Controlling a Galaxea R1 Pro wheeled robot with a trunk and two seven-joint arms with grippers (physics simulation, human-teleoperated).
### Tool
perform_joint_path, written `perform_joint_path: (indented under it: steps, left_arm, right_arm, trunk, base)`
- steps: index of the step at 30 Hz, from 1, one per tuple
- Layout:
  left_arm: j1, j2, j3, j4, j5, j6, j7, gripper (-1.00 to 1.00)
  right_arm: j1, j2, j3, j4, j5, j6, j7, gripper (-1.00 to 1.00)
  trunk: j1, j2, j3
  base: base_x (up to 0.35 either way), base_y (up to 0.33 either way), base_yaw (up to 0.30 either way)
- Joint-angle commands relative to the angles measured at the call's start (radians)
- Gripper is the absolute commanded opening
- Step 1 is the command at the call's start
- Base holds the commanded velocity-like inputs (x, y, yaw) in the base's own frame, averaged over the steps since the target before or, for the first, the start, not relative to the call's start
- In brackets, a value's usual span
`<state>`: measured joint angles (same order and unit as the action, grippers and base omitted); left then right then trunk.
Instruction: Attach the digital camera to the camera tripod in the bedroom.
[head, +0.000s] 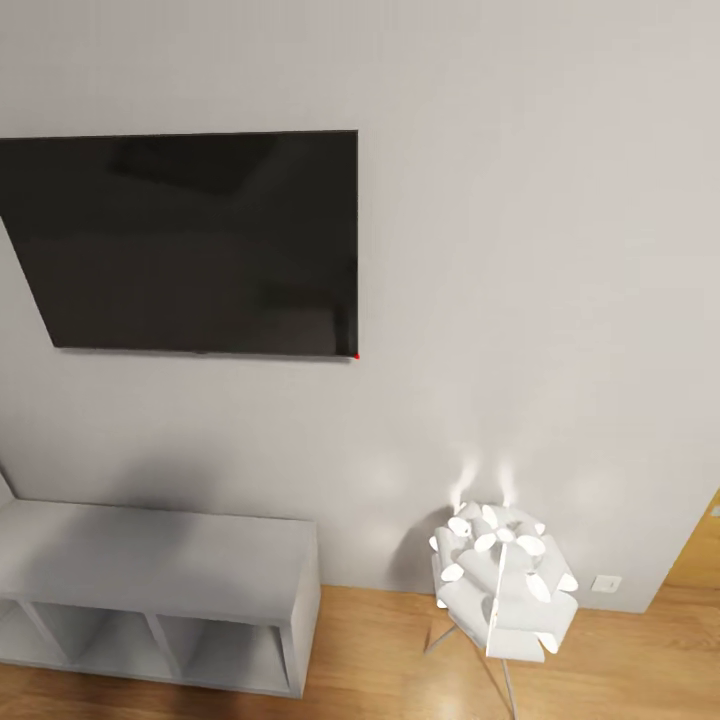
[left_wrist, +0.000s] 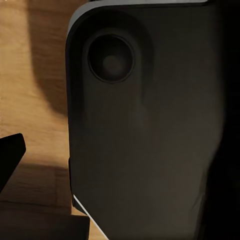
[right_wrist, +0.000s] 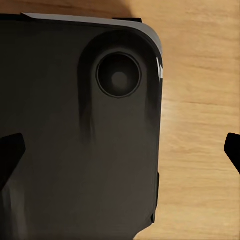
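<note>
here the right fingers (right_wrist: 11, 150) spread wide, holding nothing.

No readable text — no label, brand, number or sign.

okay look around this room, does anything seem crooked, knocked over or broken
Nothing stands out. The black flat television hangs flush on the pale grey wall, the low grey cube shelf unit stands squarely on the wood plank floor, and the white petal-shaped floor lamp is upright and lit.
</note>
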<state>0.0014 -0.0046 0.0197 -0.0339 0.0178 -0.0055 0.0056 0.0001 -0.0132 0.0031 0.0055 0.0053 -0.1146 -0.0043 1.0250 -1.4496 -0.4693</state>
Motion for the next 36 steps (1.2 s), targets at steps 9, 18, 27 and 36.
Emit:
perform_joint_path:
  steps: [9, 18, 27, 36]
  left_arm:
    - [0.000, -0.005, -0.001, -0.001, 0.001, 0.001, -0.001, 1.00]
    - [0.000, -0.006, -0.002, 0.000, 0.001, 0.001, -0.001, 1.00]
    - [0.000, -0.006, -0.002, 0.000, 0.001, 0.001, -0.001, 1.00]
    - [0.000, -0.006, -0.001, 0.000, 0.001, 0.001, 0.000, 1.00]
  right_arm:
    - [0.000, -0.001, 0.001, 0.001, 0.000, 0.000, -0.001, 1.00]
    - [0.000, -0.001, 0.002, 0.001, 0.001, 0.000, 0.000, 1.00]
    - [0.000, -0.001, 0.002, 0.001, 0.001, 0.000, -0.002, 1.00]
    - [0.000, -0.002, 0.002, 0.001, 0.000, -0.004, -0.002, 1.00]
  trunk:
    - [0.000, 0.000, -0.001]
    - [0.000, 0.000, -0.001]
    - [0.000, 0.000, -0.001]
    - [0.000, 0.000, -0.001]
  base:
    - [0.086, -0.045, 0.000]
    - [0.204, -0.144, 0.000]
    - [0.221, -0.147, 0.000]
    - [0.072, -0.042, 0.000]
